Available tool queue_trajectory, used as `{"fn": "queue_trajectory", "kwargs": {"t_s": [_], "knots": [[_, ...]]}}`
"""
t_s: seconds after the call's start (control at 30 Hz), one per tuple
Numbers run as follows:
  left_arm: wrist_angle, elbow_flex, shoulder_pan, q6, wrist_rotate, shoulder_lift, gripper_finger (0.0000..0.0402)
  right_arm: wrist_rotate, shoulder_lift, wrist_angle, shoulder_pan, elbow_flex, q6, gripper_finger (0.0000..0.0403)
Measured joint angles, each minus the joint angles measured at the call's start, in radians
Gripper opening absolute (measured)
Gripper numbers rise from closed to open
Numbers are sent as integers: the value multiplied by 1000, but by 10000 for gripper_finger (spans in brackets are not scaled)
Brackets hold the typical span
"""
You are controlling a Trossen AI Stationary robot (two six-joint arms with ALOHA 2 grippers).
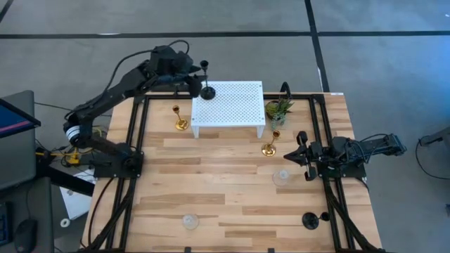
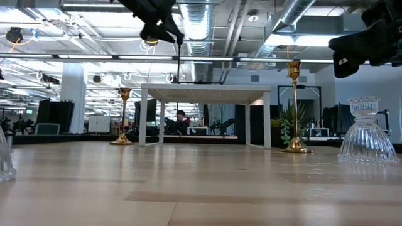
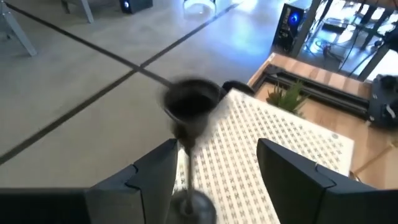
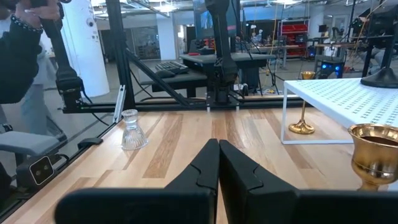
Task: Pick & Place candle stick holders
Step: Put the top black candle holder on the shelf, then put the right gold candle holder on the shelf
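Left end effector (image 1: pixel 191 79) is hovering over the far-left corner of the white perforated stand (image 1: pixel 232 105), fingers spread wide and gripping nothing; the black candle stick holder (image 1: pixel 207 83) is standing upright on that corner, its stem sitting between the open fingers (image 3: pixel 149 171) in the left wrist view, apparently free of both. Looks like a release already completed, so the job now is a clean exit: I'd be lifting straight up along the stem axis, no sideways drift until the fingertips are clear of the cup (image 3: pixel 189 102), since the holder looks top-heavy on a narrow base and is sitting close to the stand's edge. Right end effector (image 1: pixel 299 156) is parked at the right side of the desk (image 1: pixel 232 190), fingers fully closed on nothing. Other holders are still sitting on the desk: a gold one (image 1: pixel 181 119) just left of the stand, a second gold one (image 1: pixel 269 144) near its front right corner beside the potted plant (image 1: pixel 278 111), a clear glass one (image 1: pixel 281 176) just near of the right end effector, another glass one (image 1: pixel 189 222) at the near left, and a second black one (image 1: pixel 310 221) at the near right
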Motion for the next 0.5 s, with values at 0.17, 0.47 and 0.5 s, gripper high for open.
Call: {"fn": "queue_trajectory", "kwargs": {"t_s": [0.17, 0.47, 0.5], "knots": [[-160, 0, -14, 0, 0, -71, 211, 0, 0, 0, 0, 0, 0, 0], [-245, 0, -81, 0, 0, -179, 173, 0, 0, 0, 0, 0, 0, 0], [-260, 0, -93, 0, 0, -188, 167, 0, 0, 0, 0, 0, 0, 0]]}}
